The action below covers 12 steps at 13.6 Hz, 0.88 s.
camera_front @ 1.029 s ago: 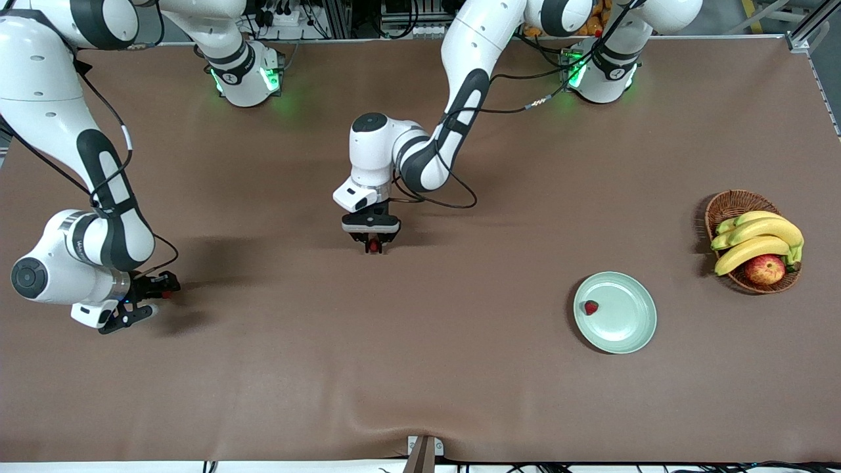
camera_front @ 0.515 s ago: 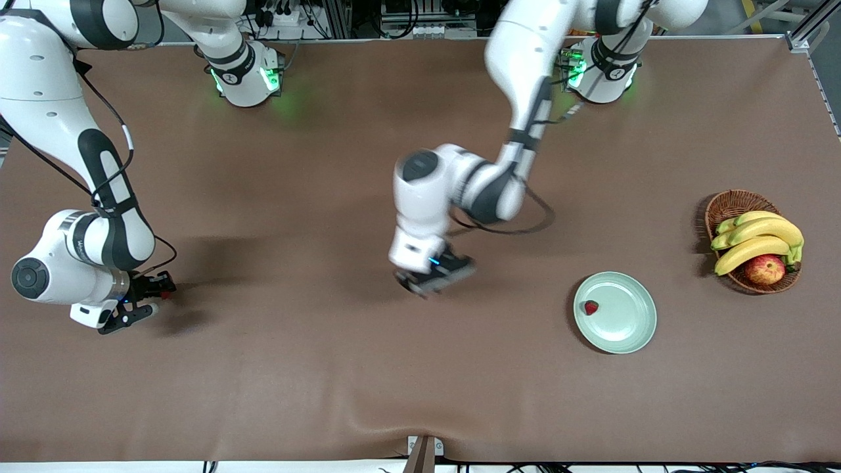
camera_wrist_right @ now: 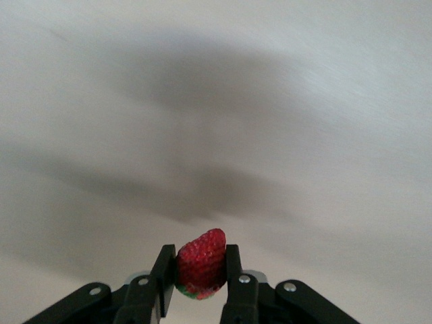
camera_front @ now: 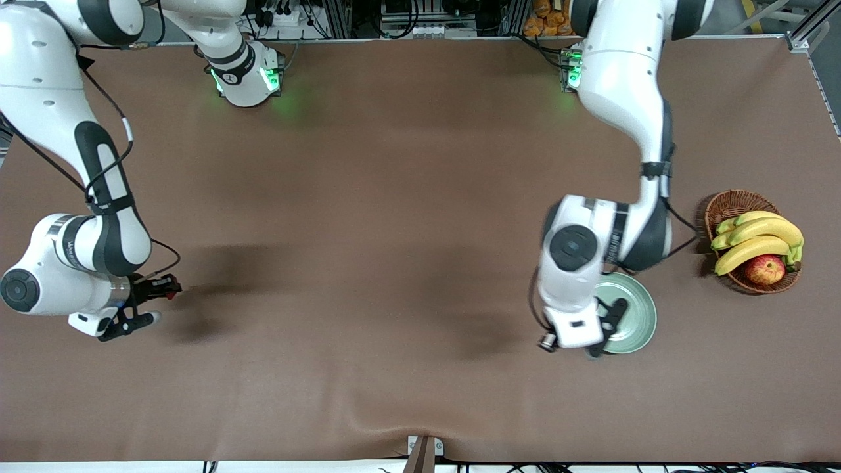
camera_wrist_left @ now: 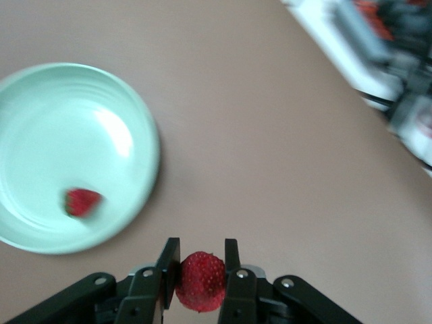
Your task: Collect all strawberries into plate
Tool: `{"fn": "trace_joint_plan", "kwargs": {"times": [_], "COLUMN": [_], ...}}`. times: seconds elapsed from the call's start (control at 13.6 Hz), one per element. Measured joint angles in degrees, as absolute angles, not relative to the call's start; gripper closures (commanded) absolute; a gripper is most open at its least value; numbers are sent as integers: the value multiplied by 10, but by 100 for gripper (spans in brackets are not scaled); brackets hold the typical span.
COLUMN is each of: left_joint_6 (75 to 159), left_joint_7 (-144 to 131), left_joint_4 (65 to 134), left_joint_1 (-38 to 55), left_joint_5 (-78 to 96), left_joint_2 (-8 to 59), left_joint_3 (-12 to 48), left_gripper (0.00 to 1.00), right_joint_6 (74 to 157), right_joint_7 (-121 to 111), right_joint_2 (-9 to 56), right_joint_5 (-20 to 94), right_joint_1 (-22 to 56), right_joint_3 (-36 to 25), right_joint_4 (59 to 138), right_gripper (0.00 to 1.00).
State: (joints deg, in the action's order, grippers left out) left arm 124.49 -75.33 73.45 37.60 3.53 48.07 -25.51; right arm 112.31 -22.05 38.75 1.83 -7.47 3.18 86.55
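Left gripper is clamped on a small red strawberry at the bottom centre of its wrist view, hovering at the edge of the round pale mint-green plate, upper left there, where another tiny red berry already sits. I'd carry it further over the dish and let go low so it doesn't roll off. Right gripper, at the left edge of the front view, pinches the third red berry over the brown table.
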Motion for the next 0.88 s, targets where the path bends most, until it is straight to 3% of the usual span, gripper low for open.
{"fn": "trace_joint_plan", "kwargs": {"times": [0.44, 0.81, 0.88], "left_joint_6": [1236, 1236, 1236], "left_joint_7": [-754, -760, -761], "left_joint_4": [771, 796, 803], "left_joint_1": [276, 267, 267], "left_joint_5": [36, 36, 36], "left_joint_2": [486, 501, 502], "left_joint_3": [-243, -237, -237], "left_gripper": [100, 98, 1], "right_joint_6": [1091, 1093, 1097], "right_joint_7": [32, 185, 205], "right_joint_2": [342, 346, 349], "right_joint_5": [92, 104, 109], "right_joint_1": [80, 182, 203], "right_joint_3": [35, 35, 35], "right_joint_4": [858, 862, 863], "right_gripper": [94, 94, 94]}}
